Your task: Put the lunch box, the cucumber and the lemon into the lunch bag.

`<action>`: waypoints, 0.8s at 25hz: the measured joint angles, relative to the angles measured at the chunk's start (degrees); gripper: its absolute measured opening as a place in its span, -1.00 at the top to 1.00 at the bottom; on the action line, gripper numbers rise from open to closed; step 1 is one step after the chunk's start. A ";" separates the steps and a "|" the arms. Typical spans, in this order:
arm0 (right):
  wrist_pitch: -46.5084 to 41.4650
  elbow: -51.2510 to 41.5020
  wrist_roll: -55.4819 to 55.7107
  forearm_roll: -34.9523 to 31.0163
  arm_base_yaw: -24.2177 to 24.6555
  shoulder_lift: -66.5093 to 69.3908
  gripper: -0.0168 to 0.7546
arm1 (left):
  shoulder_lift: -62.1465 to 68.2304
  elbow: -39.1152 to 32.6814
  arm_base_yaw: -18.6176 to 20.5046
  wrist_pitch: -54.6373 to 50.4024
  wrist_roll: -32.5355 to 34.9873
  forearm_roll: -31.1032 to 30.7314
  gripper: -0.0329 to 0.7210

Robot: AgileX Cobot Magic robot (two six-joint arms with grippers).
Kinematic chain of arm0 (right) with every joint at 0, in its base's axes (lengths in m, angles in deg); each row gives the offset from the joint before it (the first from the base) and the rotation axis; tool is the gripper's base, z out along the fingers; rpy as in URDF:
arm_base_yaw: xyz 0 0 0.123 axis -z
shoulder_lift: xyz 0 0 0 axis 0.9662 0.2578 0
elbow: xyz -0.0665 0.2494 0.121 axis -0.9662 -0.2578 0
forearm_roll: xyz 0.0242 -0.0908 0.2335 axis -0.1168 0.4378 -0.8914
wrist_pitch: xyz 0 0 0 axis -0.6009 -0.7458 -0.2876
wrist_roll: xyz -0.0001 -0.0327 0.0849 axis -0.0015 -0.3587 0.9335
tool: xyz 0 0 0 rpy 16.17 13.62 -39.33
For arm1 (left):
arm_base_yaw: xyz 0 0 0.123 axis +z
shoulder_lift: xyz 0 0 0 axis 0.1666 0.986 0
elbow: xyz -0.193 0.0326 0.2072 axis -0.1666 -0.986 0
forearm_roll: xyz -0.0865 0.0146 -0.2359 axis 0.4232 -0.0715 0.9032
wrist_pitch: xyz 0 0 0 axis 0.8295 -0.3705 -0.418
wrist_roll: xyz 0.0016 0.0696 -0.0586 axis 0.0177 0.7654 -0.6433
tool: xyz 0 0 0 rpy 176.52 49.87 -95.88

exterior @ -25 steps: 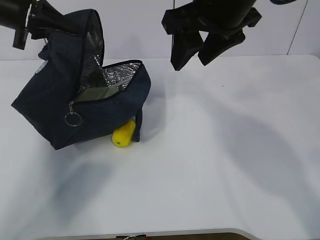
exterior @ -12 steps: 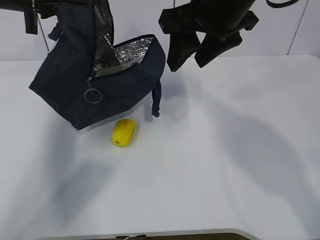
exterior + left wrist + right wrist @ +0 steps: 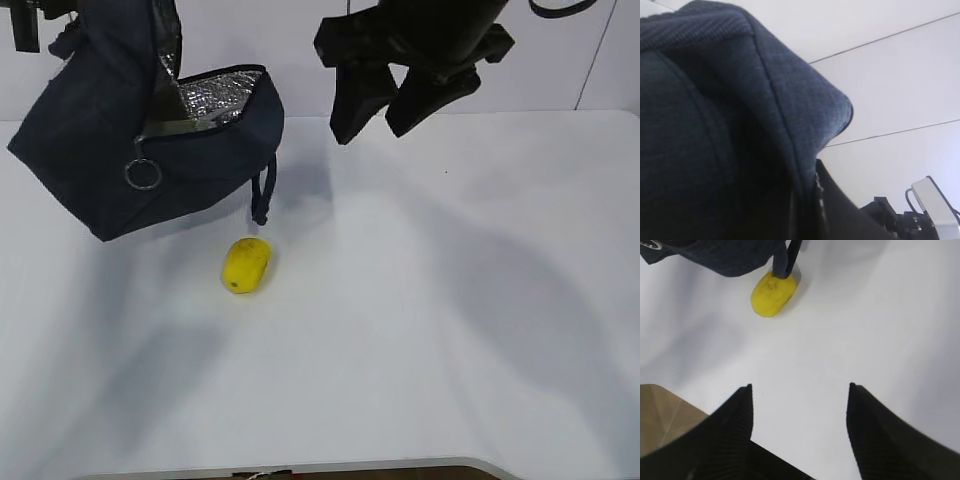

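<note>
The lunch bag (image 3: 130, 150) hangs in the air at the upper left of the exterior view, tilted, with its lower corner clear of the white table (image 3: 450, 330). Its mouth is open toward the right, showing the silver foil lining (image 3: 215, 95), and a flat olive-green edge (image 3: 180, 127) shows just inside the opening; what it belongs to cannot be told, and the rest of the interior is hidden. A metal ring pull (image 3: 142, 175) dangles from the zipper on the bag's front face, and one strap handle (image 3: 263, 198) hangs down from its right side. The lemon (image 3: 246, 264) lies on the table outside the bag, below and a little to the left of the hanging strap's end, apart from the bag. The left gripper is up at the bag's top left corner, mostly out of the exterior view; in the left wrist view navy fabric fills the picture, and its fingers are shut together. The right gripper (image 3: 800, 410) hovers above the table to the right of the bag, its two dark fingers (image 3: 732, 425) spread wide with nothing between them, the lemon well ahead of them.
</note>
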 joint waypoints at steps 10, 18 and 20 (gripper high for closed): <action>4.76 0.00 0.00 -9.08 -0.95 7.79 -0.27 | 0.00 0.00 4.56 0.13 0.45 -1.28 0.95; 13.07 0.00 0.00 -15.29 -2.27 14.47 -0.27 | 0.00 0.00 6.92 0.13 0.65 -9.61 0.95; 14.31 0.00 0.00 -16.72 -2.27 16.08 -0.27 | 0.00 0.00 7.54 0.13 0.65 -11.02 0.95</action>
